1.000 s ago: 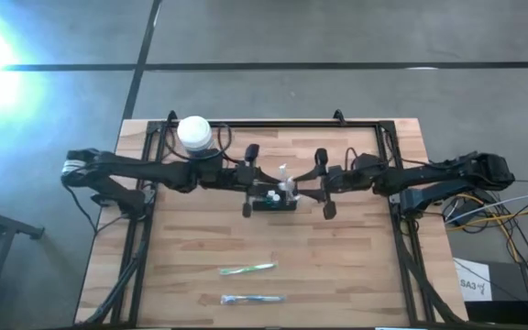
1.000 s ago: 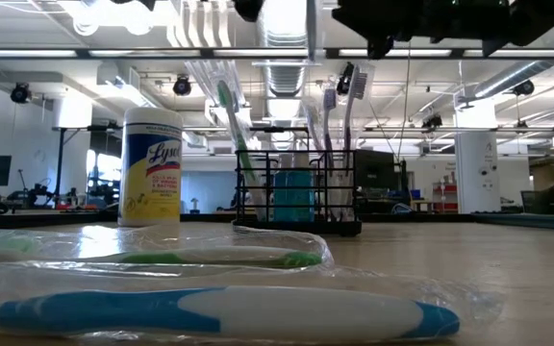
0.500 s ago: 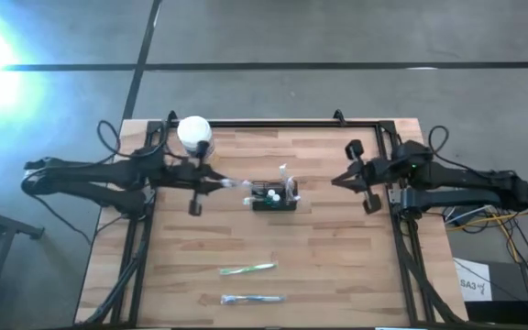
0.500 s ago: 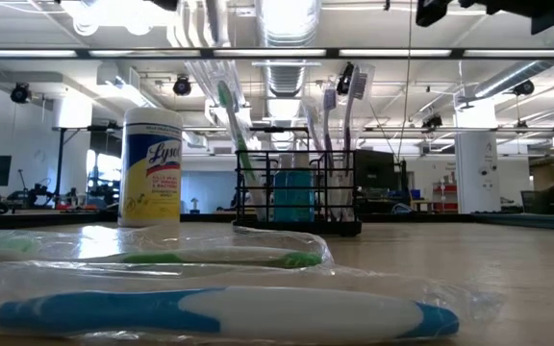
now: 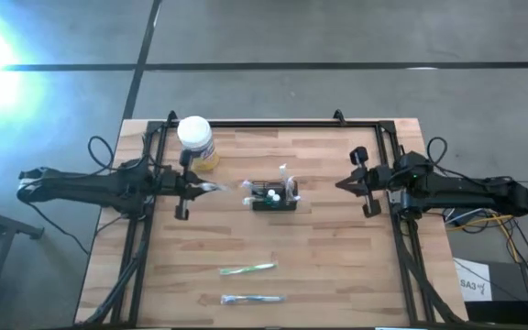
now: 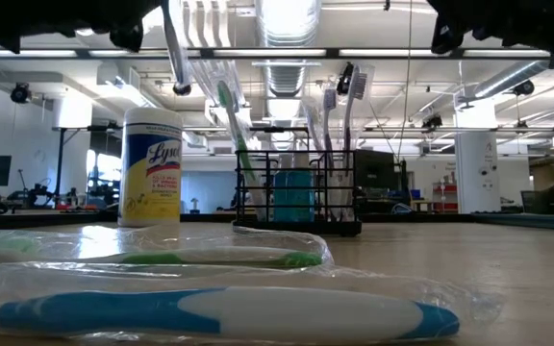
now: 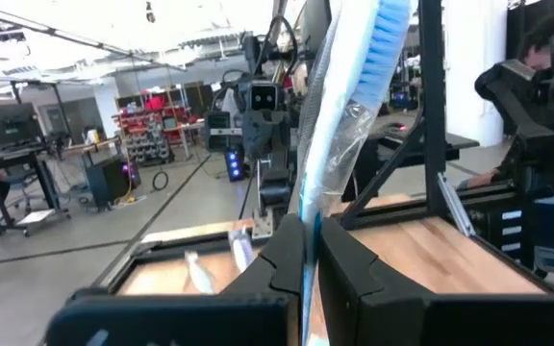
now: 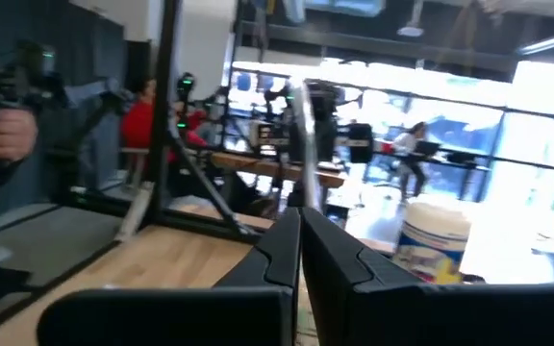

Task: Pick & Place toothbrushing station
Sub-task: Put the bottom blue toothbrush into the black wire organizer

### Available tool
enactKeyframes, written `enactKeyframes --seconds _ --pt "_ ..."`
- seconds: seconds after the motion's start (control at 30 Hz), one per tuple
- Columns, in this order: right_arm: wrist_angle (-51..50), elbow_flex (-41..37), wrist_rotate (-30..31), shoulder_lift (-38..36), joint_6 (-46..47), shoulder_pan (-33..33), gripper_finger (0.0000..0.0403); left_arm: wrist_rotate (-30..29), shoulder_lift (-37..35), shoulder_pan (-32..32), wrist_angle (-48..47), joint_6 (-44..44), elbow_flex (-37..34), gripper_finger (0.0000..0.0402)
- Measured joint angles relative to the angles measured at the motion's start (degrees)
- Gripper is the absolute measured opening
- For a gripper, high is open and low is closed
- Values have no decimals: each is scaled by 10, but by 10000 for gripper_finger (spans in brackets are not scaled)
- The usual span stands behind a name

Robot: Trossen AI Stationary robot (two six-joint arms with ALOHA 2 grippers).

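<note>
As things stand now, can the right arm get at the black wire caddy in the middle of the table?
Probably yes. The right tool hangs shut and empty just right of the caddy, with bare wood between them. It must open first. The left tool is shut on a wrapped toothbrush, left of the caddy.

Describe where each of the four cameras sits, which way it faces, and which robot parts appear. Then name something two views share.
High view: overhead, straight down on the wooden table; both arms visible.
Low view: table height, across wrapped toothbrushes towards the black wire-mesh caddy; arms overhead.
Left wrist view: past the left end effector, shut on a wrapped blue-bristled toothbrush.
Right wrist view: past the shut right end effector towards the wipes jar.
Shared: caddy in high and low views.
</note>
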Motion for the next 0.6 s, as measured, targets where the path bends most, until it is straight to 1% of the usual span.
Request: enactKeyframes --seconds 0.13,0.23,0.47,0.6 --pt "33 -37 34 -6 -21 -2 8 0 -3 4 2 4 -24 14" --pt "44 -41 44 -13 -20 -13 8 0 -3 7 12 5 -35 14" --pt "41 -54 37 -23 -7 -34 8 0 -7 8 26 23 -64 14" --pt "39 -55 8 -30 21 -49 8 0 -17 15 28 24 -78 14"
